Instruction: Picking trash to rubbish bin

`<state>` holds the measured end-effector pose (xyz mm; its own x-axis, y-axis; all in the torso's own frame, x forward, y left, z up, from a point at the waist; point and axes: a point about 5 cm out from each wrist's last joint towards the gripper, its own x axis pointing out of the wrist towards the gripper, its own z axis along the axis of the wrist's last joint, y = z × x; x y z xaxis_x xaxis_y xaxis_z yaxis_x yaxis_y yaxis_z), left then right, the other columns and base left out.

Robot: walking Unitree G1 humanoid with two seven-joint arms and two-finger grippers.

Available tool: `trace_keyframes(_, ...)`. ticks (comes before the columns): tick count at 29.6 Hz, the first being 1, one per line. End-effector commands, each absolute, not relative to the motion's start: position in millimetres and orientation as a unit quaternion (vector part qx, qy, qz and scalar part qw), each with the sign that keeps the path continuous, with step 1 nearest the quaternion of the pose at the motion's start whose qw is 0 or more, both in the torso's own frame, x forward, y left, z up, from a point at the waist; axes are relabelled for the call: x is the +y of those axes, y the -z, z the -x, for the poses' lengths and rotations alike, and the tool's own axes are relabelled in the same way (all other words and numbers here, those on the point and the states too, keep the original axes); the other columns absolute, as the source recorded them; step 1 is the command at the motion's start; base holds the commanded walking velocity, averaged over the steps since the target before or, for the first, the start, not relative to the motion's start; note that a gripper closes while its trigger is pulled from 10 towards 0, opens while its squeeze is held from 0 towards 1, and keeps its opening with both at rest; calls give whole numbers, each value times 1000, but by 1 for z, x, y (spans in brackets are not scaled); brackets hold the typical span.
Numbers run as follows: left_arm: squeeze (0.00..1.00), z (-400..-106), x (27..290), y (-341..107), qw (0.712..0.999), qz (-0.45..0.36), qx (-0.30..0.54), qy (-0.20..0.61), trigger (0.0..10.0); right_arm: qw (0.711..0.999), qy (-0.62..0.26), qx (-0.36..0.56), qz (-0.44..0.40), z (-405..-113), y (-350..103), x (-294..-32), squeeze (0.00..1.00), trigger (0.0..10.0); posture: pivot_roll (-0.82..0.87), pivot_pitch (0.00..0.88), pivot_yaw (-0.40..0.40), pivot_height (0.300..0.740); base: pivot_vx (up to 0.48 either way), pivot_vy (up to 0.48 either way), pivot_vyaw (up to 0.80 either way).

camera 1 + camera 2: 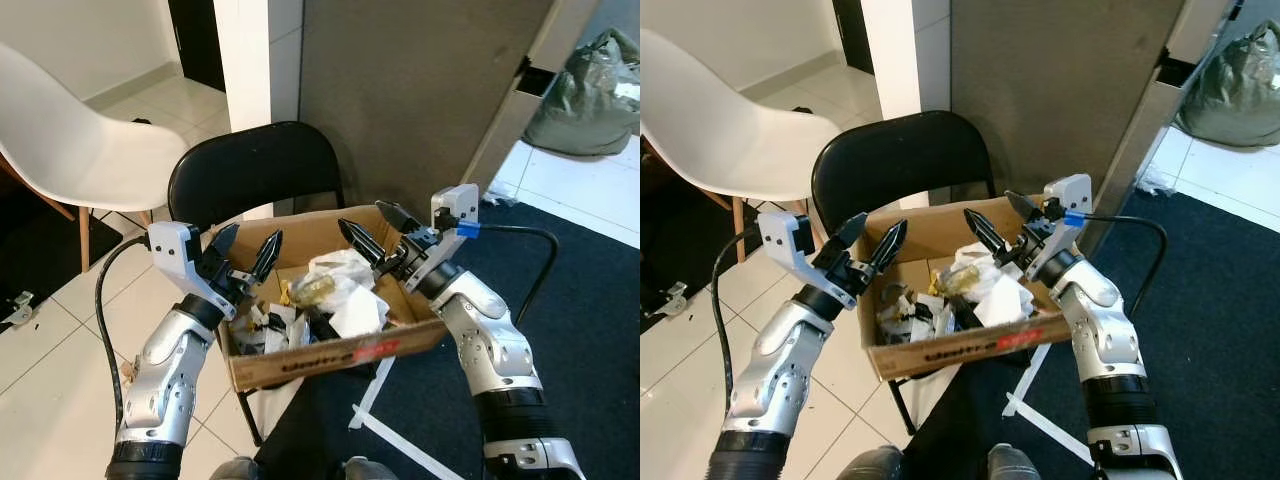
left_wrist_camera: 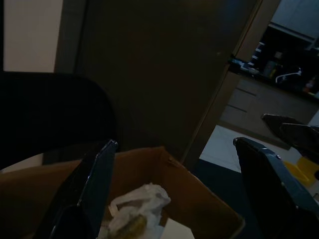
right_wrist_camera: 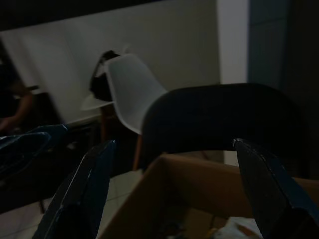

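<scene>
On the black folding chair (image 1: 255, 165) sits a cardboard box (image 1: 330, 360) heaped with crumpled paper trash (image 1: 345, 285). Left gripper (image 1: 247, 258) and right gripper (image 1: 380, 230) hover over its left and right rims, fingers spread, empty. A clumsy nudge could tip the box off the seat's near edge.

Left hand (image 1: 248, 251), right hand (image 1: 370, 228) raised (fingers apparently spread).
</scene>
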<state>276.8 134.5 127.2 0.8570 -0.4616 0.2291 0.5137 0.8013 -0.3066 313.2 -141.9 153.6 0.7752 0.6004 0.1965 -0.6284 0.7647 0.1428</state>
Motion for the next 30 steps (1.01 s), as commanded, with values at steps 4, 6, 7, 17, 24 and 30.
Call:
trace_keyframes(4, 0, -276, 133, -126, 947, 181, -63, 259, 10000, 935, -333, -69, -99, -314, -153, -141, 0, 10000, 11, 0, -23, 740, -394, 0, 0)
trace_keyframes(6, 0, -276, 133, -126, 946, 183, -63, 260, 10000, 935, -335, -68, -96, -314, -153, -141, 0, 10000, 11, 0, -23, 740, -392, 0, 0)
trace_keyframes(7, 0, -276, 133, -126, 946, 183, -63, 260, 10000, 935, -335, -68, -96, -314, -153, -141, 0, 10000, 11, 0, -23, 740, -390, 0, 0)
trace_keyframes(17, 0, -275, 132, -124, 948, 180, -58, 258, 10000, 938, -332, -68, -79, -312, -151, -140, 0, 10000, 12, 0, -32, 740, -391, 0, 0)
trace_keyframes(24, 0, -275, 131, -122, 947, 183, -57, 258, 10000, 937, -334, -67, -79, -312, -150, -140, 0, 10000, 13, 0, -35, 740, -391, 0, 0)
trace_keyframes(30, 0, -275, 131, -122, 946, 185, -56, 259, 10000, 936, -336, -66, -78, -312, -150, -140, 0, 10000, 13, 0, -35, 740, -390, 0, 0)
